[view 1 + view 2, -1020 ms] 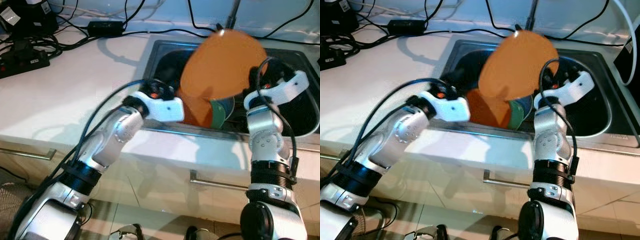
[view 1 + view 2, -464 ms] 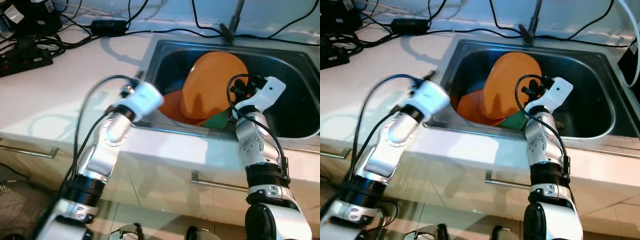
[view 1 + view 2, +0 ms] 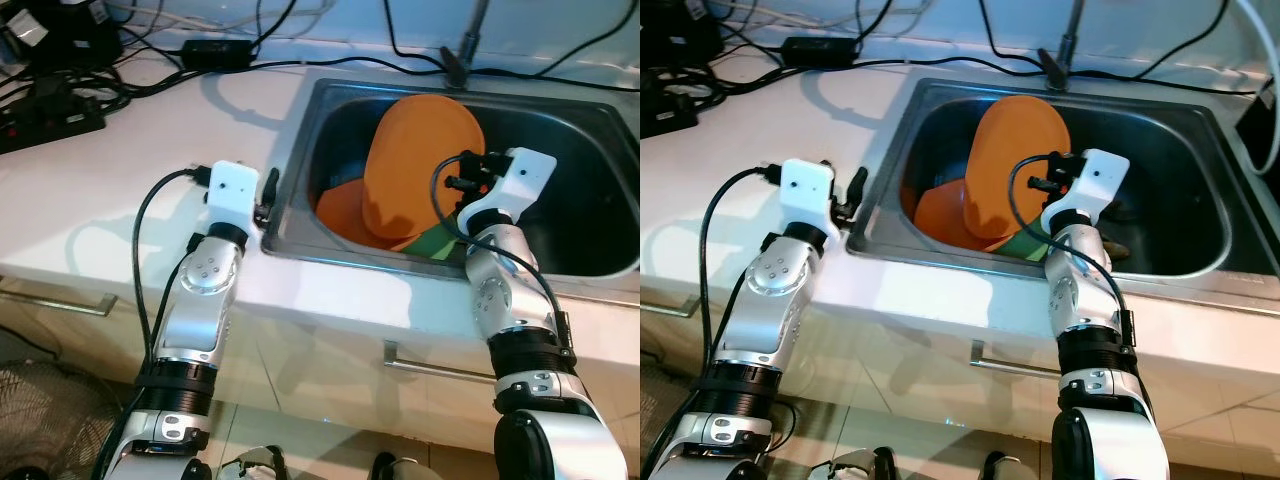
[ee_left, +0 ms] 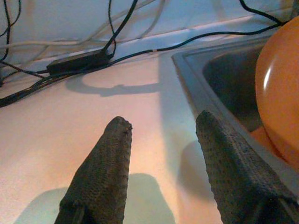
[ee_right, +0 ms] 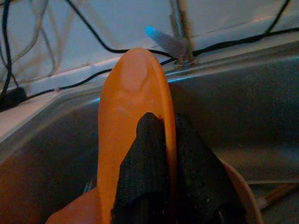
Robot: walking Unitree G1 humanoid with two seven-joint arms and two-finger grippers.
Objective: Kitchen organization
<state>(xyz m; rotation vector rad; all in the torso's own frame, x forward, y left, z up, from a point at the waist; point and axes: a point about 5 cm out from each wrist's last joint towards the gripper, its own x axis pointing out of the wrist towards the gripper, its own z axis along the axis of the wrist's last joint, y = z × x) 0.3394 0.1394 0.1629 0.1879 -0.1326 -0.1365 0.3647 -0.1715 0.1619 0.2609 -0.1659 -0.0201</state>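
- Two fingers of the right gripper [image 5: 163, 135] pinch the orange plate [image 3: 420, 165] by its rim, upright inside the sink [image 3: 590, 130].
- Left gripper [image 4: 161, 140] open over the counter [image 3: 120, 190], empty.
- Plate looks stiff, light, likely slippery; rim hold suits.

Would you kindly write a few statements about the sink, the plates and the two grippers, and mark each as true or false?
1. The right gripper is clamped on the rim of an upright orange plate. True.
2. The left gripper holds a plate. False: it is open, holding nothing, above the white counter beside the sink.
3. A second orange plate lies low in the sink. True.
4. The held plate is outside the sink, on the counter. False: it stands inside the sink.
5. Black cables run along the back of the counter. True.
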